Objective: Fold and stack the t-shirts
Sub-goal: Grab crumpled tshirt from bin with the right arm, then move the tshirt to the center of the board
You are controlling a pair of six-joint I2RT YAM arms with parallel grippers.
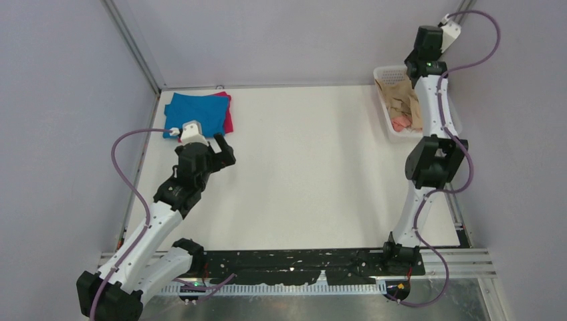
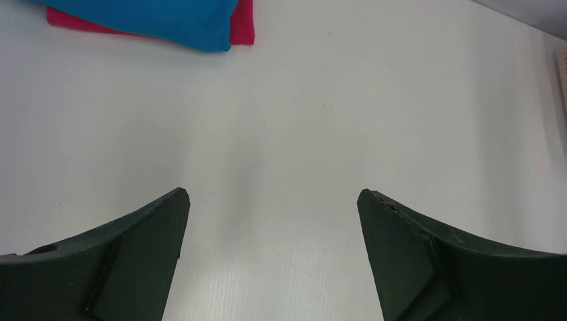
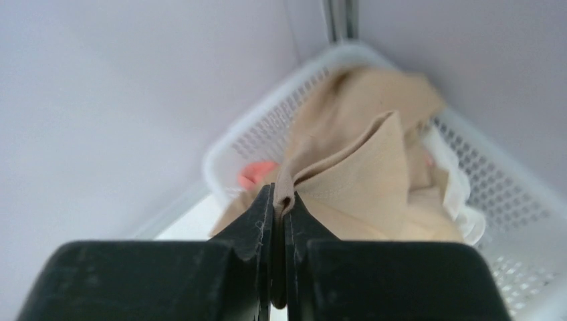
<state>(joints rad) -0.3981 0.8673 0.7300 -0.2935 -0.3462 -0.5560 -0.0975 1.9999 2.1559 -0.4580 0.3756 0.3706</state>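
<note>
From above, the right arm (image 1: 434,120) reaches over the white plastic mesh basket (image 1: 382,100) at the far right corner of the white desk (image 1: 307,174). The crumpled tan short-sleeved cloth t-shirt (image 1: 403,93) lies in the basket with a salmon-pink cloth shirt (image 1: 401,124) showing beside it, and the wrist hides the grasp here. In the far left corner the folded blue cloth t-shirt (image 1: 194,110) sits on a folded magenta cloth t-shirt (image 1: 229,120). The left pincer (image 1: 224,148) hovers just beside that stack, and I judge that a careless swing could scuff it out of square. The left wrist view shows this pincer spread wide over bare desk, holding nothing, with the blue and magenta edges at the top. The right wrist view shows the right pincer (image 3: 279,200) pressed together on a thin ridge of the tan shirt, whose bulk trails down into the basket. The bite looks small, so the cloth may slip out once its weight comes on. The salmon-pink shirt and a white cloth garment (image 3: 461,207) tucked alongside could be dragged up with it, or the light basket could lift or tip — and the wall close behind leaves little room.
</note>
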